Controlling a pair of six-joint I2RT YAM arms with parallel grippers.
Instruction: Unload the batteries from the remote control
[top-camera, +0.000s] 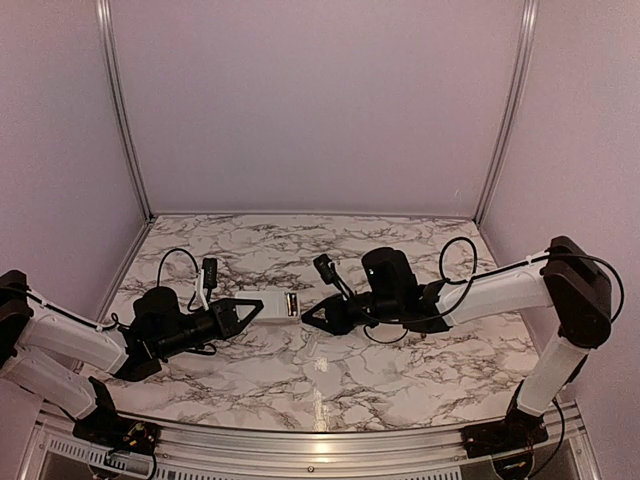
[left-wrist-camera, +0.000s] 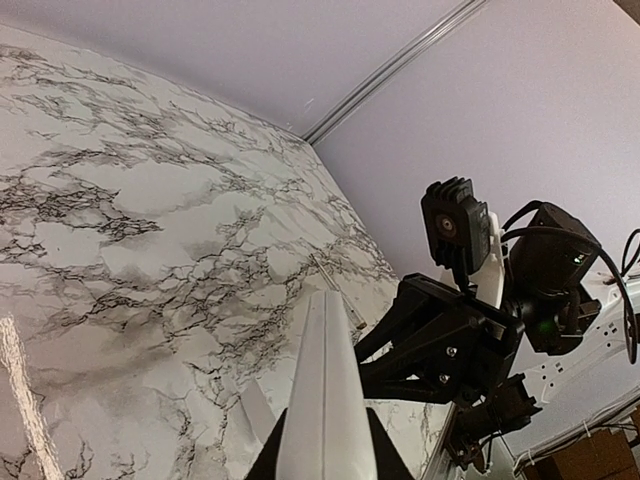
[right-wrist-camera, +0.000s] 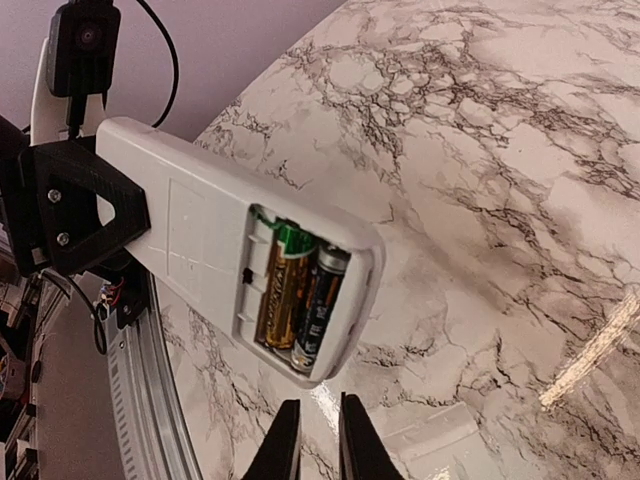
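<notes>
The left pincer (top-camera: 254, 308) is clamped on one end of the remote (right-wrist-camera: 190, 230) and holds it up off the counter (top-camera: 400, 370), about the middle of it, with the free end pointing toward the right arm. From the left wrist view the remote shows only as a thin white edge rising between the fingers.

The back of the remote faces the right wrist camera. Its battery bay is uncovered at the free end, and both batteries sit in it side by side, crosswise. The gold one (right-wrist-camera: 283, 292) has a green band at its top and lies nearer the remote's middle. The dark one (right-wrist-camera: 320, 300), with a metal glint at its cap, lies against the outer wall.

The right pincer (right-wrist-camera: 317, 402) hangs just short of that open end, apart from it. Its fingers are drawn nearly together with only a narrow slit between them, and nothing is in it. From above, its tip points at the remote's free end, very near.

On the counter below lies a flat pale panel (right-wrist-camera: 430, 435), and farther off a thin pale stick (right-wrist-camera: 590, 350).
</notes>
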